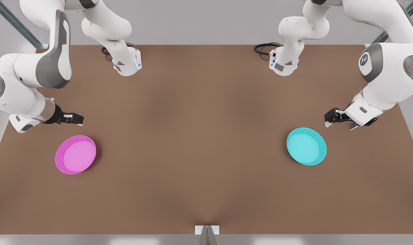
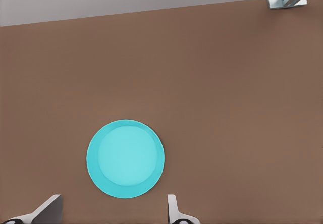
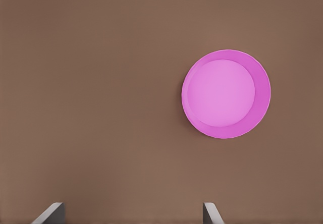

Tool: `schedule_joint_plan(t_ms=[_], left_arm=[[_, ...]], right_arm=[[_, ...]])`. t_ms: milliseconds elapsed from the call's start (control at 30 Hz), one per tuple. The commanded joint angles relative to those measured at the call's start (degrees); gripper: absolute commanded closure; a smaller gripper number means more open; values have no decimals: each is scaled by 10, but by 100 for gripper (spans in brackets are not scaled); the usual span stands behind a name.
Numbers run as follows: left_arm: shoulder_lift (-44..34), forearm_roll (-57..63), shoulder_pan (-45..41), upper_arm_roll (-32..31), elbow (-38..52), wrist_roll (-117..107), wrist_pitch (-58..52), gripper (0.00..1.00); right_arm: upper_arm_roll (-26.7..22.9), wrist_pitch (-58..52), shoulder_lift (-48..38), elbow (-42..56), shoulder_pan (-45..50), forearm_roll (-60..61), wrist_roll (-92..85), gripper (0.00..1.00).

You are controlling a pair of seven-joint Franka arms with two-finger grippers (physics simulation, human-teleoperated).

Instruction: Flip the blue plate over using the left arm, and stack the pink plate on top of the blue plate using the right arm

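Currently apart | left pincer (image 1: 328, 119) above blue plate (image 1: 306, 146) | right pincer (image 1: 78, 119) apart above pink plate (image 1: 75, 154)

Plates (image 1: 75, 154) (image 1: 306, 146) well apart on table (image 1: 199, 136)

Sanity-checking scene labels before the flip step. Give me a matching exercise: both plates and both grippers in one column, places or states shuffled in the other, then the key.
Column 1
1. blue plate
2. pink plate
3. left gripper
4. right gripper

Column 2
A. open, above the table beside the pink plate, holding nothing
B. rim up on the table, at the front view's right
C. open, above the table beside the blue plate, holding nothing
D. rim up on the table, at the front view's left

Pairs: 1-B, 2-D, 3-C, 4-A
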Motion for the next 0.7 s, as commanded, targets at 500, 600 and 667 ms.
schedule_joint_plan(t_ms=[500,600,667], left_arm=[[120,-196,99,11,-124,150,139,0],[143,-204,122,11,-127,186,141,2],[161,-207,142,15,-127,210,149,2]], right_arm=[[1,-1,1,-11,0,-2,-1,0],[1,-1,1,-11,1,-1,-1,0],[1,-1,1,-11,0,-1,-1,0]])
